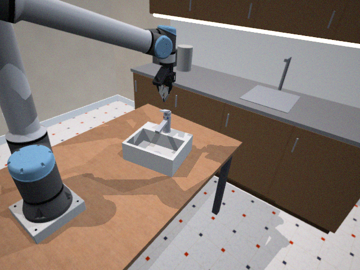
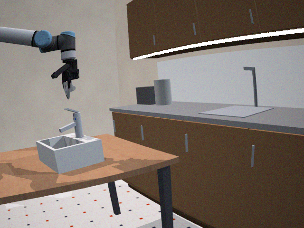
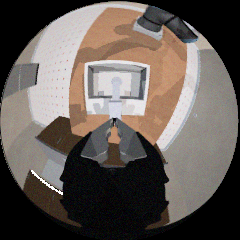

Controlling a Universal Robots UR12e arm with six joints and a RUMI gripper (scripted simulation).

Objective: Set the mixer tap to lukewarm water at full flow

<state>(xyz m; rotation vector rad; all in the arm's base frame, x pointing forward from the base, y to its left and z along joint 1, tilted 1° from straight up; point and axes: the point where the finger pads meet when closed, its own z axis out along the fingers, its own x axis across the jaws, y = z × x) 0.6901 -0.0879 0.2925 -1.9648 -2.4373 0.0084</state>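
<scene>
The arm is reaching outward, its wrist bending downward, and the gripper (image 1: 163, 99) (image 2: 68, 97) (image 3: 114, 118) is pointing down, fingertips meeting, holding nothing.

Beyond the far edge of the bench (image 1: 116, 162) (image 2: 137, 156), brown base cabinets (image 1: 255, 151) (image 2: 215, 156) carry a grey counter (image 1: 215, 84) (image 2: 186, 110). Wall cupboards (image 1: 220, 11) (image 2: 171, 26) hang above a bright light strip (image 1: 247, 28) (image 2: 208, 44). Red and dark dots pattern the pale floor (image 1: 215, 232) (image 2: 80, 211) below the bench's near edge.
</scene>
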